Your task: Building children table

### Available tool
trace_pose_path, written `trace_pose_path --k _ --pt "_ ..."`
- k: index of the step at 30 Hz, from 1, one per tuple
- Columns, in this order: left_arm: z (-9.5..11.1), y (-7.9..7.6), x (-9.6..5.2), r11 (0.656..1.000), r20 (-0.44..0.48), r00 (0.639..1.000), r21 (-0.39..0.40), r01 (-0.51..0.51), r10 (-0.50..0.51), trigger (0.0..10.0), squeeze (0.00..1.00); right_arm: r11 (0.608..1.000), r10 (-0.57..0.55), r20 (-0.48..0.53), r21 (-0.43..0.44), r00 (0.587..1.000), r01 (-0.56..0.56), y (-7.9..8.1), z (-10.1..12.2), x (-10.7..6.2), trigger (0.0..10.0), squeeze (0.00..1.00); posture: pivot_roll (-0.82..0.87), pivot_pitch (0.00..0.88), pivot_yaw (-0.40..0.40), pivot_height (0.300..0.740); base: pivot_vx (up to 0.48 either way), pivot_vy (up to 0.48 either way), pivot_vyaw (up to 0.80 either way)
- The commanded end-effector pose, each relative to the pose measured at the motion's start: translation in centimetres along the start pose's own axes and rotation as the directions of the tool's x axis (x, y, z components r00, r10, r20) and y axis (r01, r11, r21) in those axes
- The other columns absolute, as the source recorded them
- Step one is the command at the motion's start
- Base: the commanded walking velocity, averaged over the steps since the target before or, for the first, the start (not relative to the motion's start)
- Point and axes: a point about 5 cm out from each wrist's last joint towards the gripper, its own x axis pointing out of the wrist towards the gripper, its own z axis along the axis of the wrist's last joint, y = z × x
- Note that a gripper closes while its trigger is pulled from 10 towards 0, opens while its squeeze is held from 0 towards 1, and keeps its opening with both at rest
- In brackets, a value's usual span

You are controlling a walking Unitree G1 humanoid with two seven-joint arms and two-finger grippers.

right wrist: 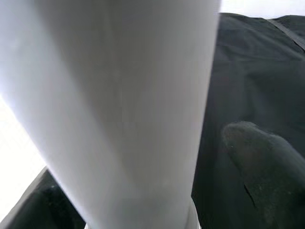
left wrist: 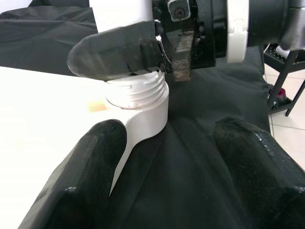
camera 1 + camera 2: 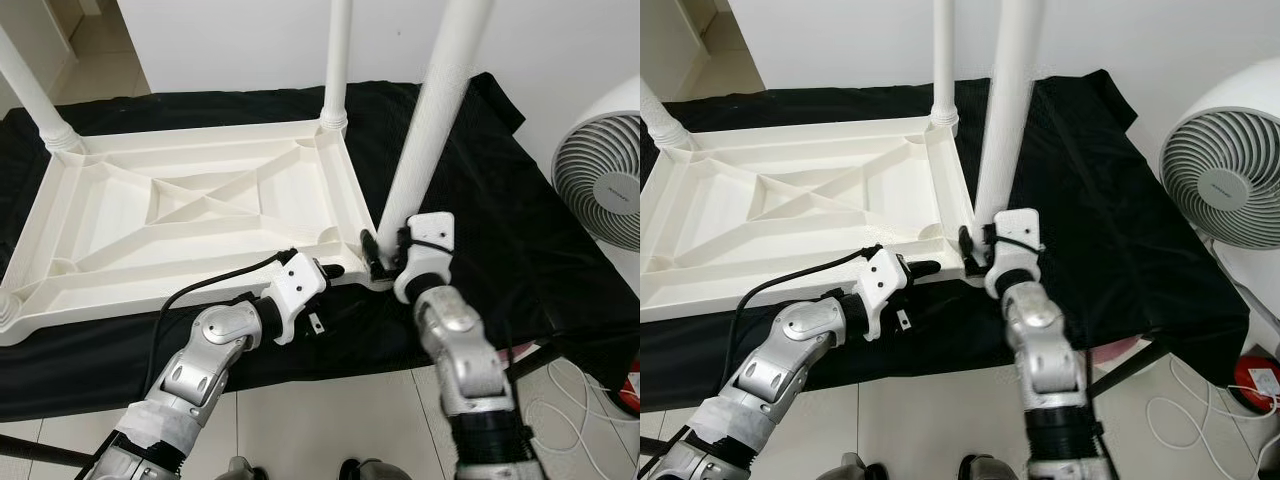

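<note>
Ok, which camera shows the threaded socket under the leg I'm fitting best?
Left wrist view: the threaded socket sits close up, threads visible under the leg. Both eye views show that corner small, behind the right gripper. Right wrist view shows mostly the leg.

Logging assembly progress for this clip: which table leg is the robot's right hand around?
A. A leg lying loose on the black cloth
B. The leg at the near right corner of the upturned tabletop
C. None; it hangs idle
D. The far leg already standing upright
B: the right hand has its fingers on either side of the base of the white leg, which stands at the near right corner of the upside-down tabletop.
</note>
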Motion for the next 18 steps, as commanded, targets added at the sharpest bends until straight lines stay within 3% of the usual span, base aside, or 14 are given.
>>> trace_pose_path --k 1,3,7,8,9,12,13,18 --pt "0.0 -0.1 0.2 1.0 -0.001 1.0 0.011 0.025 -0.025 10.0 0.0 0.993 0.109 -0.035 -0.038 0.993 -0.111 -1.0 -0.8 0.1 10.0 0.0 -0.15 0.085 0.025 0.74 0.0 0.0 0.0" --pt "0.0 -0.1 0.2 1.0 -0.001 1.0 0.011 0.025 -0.025 10.0 0.0 0.993 0.109 -0.035 -0.038 0.993 -0.111 -1.0 -0.8 0.1 10.0 0.0 -0.15 0.085 0.025 0.74 0.0 0.0 0.0" --pt "0.1 0.0 0.3 1.0 0.003 1.0 0.014 0.027 -0.027 10.0 0.0 0.951 0.286 -0.042 -0.11 0.957 -0.289 -1.2 -0.6 0.4 10.0 0.0 -0.15 0.085 0.025 0.74 0.0 0.0 0.0" --pt "0.1 0.0 0.3 1.0 0.003 1.0 0.014 0.027 -0.027 10.0 0.0 0.951 0.286 -0.042 -0.11 0.957 -0.289 -1.2 -0.6 0.4 10.0 0.0 -0.15 0.085 0.025 0.74 0.0 0.0 0.0" --pt "0.2 0.0 0.3 0.999 0.004 1.0 0.017 0.028 -0.028 10.0 0.0 0.915 0.377 -0.061 -0.13 0.924 -0.381 -1.1 -0.7 0.8 10.0 0.0 -0.15 0.072 0.031 0.74 0.0 0.0 0.0" --pt "0.2 0.1 0.4 0.999 0.004 1.0 0.019 0.029 -0.029 10.0 0.0 0.885 0.437 -0.078 -0.141 0.896 -0.443 -1.0 -0.7 1.1 10.0 0.0 -0.15 0.072 0.031 0.74 0.0 0.0 0.0" --pt "0.3 0.3 0.3 0.999 0.005 1.0 0.026 0.022 -0.022 10.0 0.0 0.818 0.542 -0.109 -0.157 0.833 -0.553 -0.8 -0.9 1.8 10.0 0.0 -0.13 0.065 0.025 0.74 0.0 0.0 0.0" --pt "0.3 0.5 0.1 1.0 0.004 1.0 0.027 0.01 -0.01 10.0 0.0 0.77 0.599 -0.132 -0.177 0.79 -0.613 -0.6 -1.1 2.2 10.0 0.0 -0.12 0.068 0.026 0.74 0.0 0.0 0.0"
